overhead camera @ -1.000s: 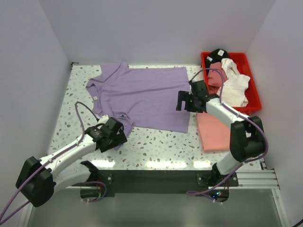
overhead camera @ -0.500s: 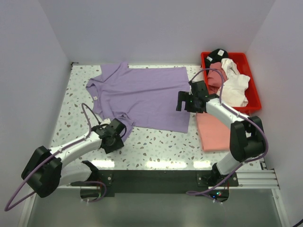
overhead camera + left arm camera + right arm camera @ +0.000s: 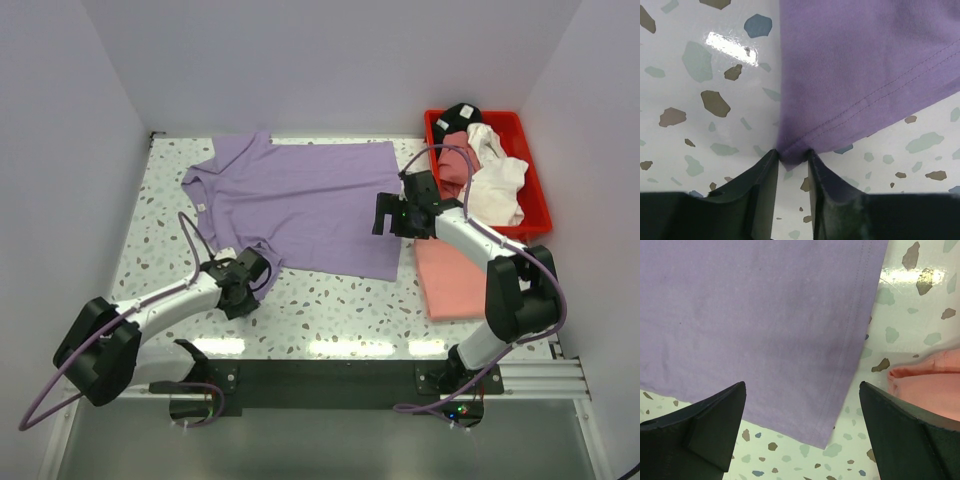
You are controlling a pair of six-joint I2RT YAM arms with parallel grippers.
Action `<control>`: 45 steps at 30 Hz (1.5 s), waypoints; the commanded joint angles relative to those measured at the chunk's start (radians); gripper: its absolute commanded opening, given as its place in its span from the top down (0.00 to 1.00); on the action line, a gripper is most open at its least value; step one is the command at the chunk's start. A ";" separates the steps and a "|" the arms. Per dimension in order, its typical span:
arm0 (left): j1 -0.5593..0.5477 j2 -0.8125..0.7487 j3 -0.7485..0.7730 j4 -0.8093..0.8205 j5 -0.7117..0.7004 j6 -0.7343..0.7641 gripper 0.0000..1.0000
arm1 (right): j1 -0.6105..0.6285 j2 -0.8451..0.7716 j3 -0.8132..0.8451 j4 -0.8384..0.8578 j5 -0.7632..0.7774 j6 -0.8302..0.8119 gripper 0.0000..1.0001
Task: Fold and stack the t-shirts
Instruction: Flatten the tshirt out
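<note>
The lavender-purple t-shirt lies spread flat on the speckled table, collar to the left. My left gripper sits low at the shirt's near-left sleeve corner. In the left wrist view that gripper is shut on the tip of the lavender t-shirt's hem. My right gripper hovers open over the shirt's near-right corner. In the right wrist view it is spread wide, with the lavender cloth lying loose below. A folded salmon-pink t-shirt lies to the right of it.
A red bin at the back right holds a white shirt, a dusty-rose one and a black one. White walls close in the table on three sides. The salmon-pink cloth's edge shows by the right finger.
My left gripper has lowered at the sleeve corner and its jaws have closed on the lavender cloth. The right arm has stayed still and open.
</note>
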 commanded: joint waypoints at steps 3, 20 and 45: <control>0.000 0.052 -0.038 0.084 0.007 0.014 0.77 | 0.001 -0.032 -0.006 -0.003 0.024 -0.002 0.01; 0.290 -0.170 0.044 -0.024 -0.216 0.080 1.00 | 0.021 -0.110 -0.081 -0.029 0.033 0.030 0.01; 0.337 -0.259 0.024 0.075 -0.225 0.054 1.00 | 0.184 -0.088 -0.218 -0.064 0.196 0.092 0.33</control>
